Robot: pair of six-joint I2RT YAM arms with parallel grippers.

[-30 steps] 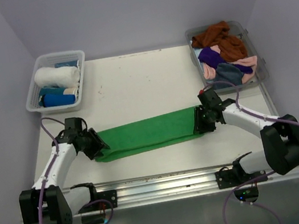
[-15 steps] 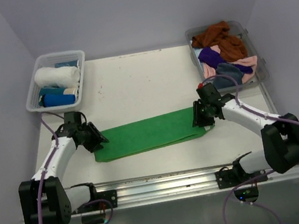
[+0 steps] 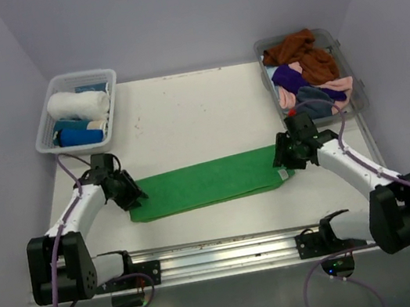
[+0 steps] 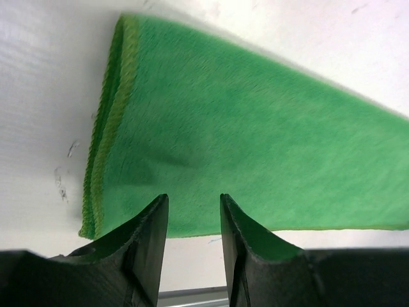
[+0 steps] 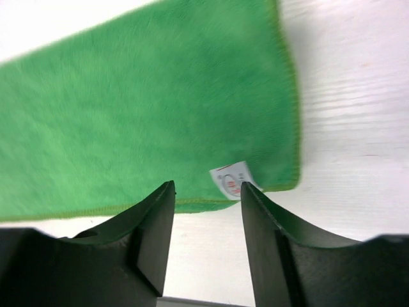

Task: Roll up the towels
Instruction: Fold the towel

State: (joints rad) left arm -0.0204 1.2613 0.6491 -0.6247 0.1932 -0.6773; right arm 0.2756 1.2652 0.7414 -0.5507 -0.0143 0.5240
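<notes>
Right now the green towel (image 3: 206, 183) lies flat on the tabletop (image 3: 190, 116) as a long folded strip, running from side to side between my two arms. My left hand (image 3: 128, 191) sits at its left end and my right hand (image 3: 284, 154) at its right end.

From the left wrist, my fingers (image 4: 147, 236) stand a narrow way apart with nothing between them. The towel's stitched short edge is ahead and to the left, and its long edge runs just under the tips. I cannot tell whether the tips touch the cloth.

From the right wrist, my fingers (image 5: 153, 224) are parted somewhat wider and grip nothing either. The towel's small white label (image 5: 231, 179) shows in the gap, at the corner of the strip.

At the far left corner of the tabletop a white basket (image 3: 48, 141) holds a rolled white towel (image 3: 77, 104) and a blue towel (image 3: 74, 134) in front of it. At the far right a clear tub (image 3: 360, 98) holds loose towels in a heap: a rust-brown towel (image 3: 302, 49) on top at the back, then a purple towel (image 3: 287, 75), a pink towel (image 3: 340, 86) and a grey towel (image 3: 311, 99). Both containers stand well apart from the green strip.
</notes>
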